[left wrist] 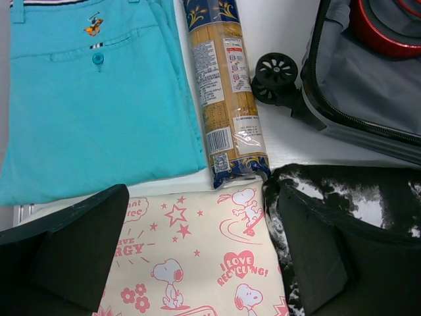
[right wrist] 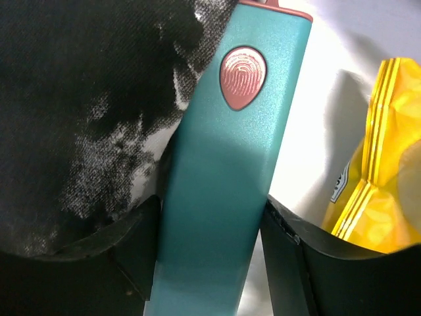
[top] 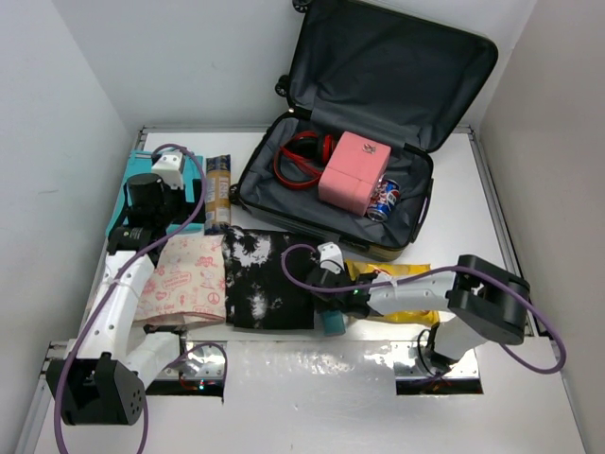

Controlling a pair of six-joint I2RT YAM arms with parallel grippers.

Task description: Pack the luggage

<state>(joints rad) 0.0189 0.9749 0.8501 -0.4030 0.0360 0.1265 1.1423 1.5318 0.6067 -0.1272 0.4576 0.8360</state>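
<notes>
The luggage (top: pixel 284 203) lies open at the back right, its lid (top: pixel 397 66) propped up. Inside are red headphones (top: pixel 302 156), a pink box (top: pixel 354 170) and a soda can (top: pixel 384 199). My right gripper (top: pixel 331 305) is shut on a teal device (right wrist: pixel 230 178) with a pink fingerprint button, between a black-and-white shirt (top: pixel 265 279) and a yellow bag (top: pixel 402 284). My left gripper (top: pixel 137 227) is open and empty above a Snoopy-print bag (left wrist: pixel 197 257).
Turquoise trousers (left wrist: pixel 99 99) lie at the far left. A pasta packet (left wrist: pixel 227 99) lies between them and the luggage's wheel (left wrist: pixel 276 72). White walls close in the table on three sides. A shiny metal strip (top: pixel 312 364) runs along the near edge.
</notes>
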